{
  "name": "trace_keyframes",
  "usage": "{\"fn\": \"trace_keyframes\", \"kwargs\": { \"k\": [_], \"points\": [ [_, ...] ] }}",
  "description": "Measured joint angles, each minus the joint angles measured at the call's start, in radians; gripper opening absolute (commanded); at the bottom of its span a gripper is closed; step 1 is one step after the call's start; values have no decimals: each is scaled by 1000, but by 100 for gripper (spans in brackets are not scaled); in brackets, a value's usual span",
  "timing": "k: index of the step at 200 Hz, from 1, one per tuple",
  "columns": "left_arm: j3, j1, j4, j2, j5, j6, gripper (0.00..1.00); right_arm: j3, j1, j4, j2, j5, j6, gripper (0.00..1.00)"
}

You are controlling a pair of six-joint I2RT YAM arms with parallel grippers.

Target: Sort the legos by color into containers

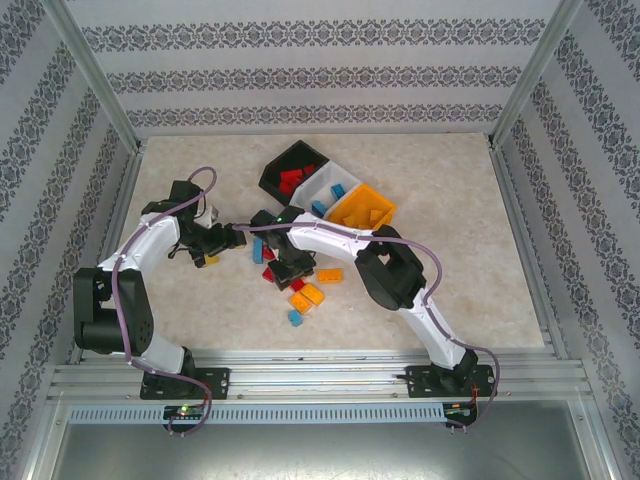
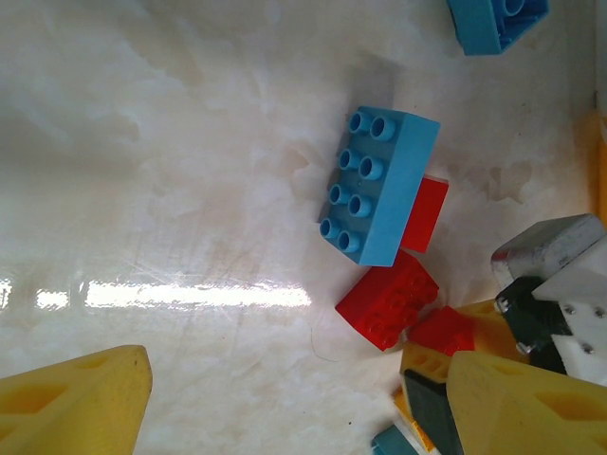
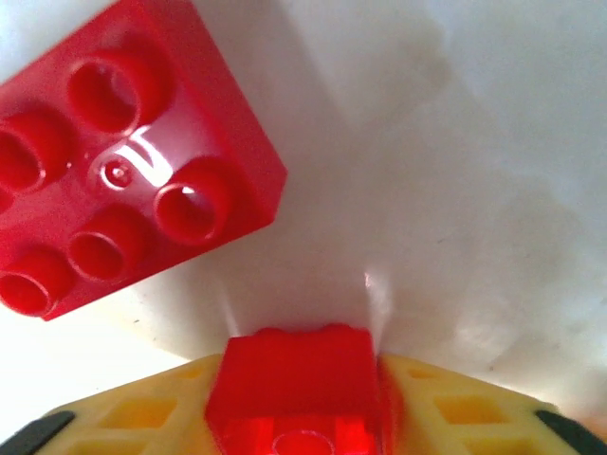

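Observation:
My right gripper (image 3: 302, 403) is shut on a small red lego (image 3: 296, 379), squeezed between its yellow fingers just above the pale table. A bigger red lego (image 3: 123, 199) lies studs-up at that view's upper left. In the top view the right gripper (image 1: 275, 266) reaches left into the lego cluster. My left gripper (image 2: 294, 417) stands open with bare table between its fingers. Ahead of it lie a light blue lego (image 2: 379, 185) and a red lego (image 2: 387, 301). The containers stand at the back: black (image 1: 277, 166), white (image 1: 318, 187) and orange-yellow (image 1: 352, 214).
Loose orange legos (image 1: 306, 296) and a blue one (image 1: 295, 318) lie in front of the right gripper, and another orange one (image 1: 330, 275) to their right. The right gripper's body (image 2: 550, 284) sits close on the right in the left wrist view. Patterned walls ring the table.

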Motion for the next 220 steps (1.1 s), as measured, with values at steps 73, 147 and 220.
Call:
{"fn": "trace_keyframes", "kwargs": {
  "k": [73, 147, 220],
  "points": [
    [0, 0, 0, 0, 4, 0, 82, 36, -81, 26, -36, -26, 58, 36],
    [0, 0, 1, 0, 39, 0, 84, 27, -362, 410, -245, -229, 464, 37],
    [0, 0, 4, 3, 84, 3, 85, 260, -448, 560, -56, -280, 732, 39]
  ]
}}
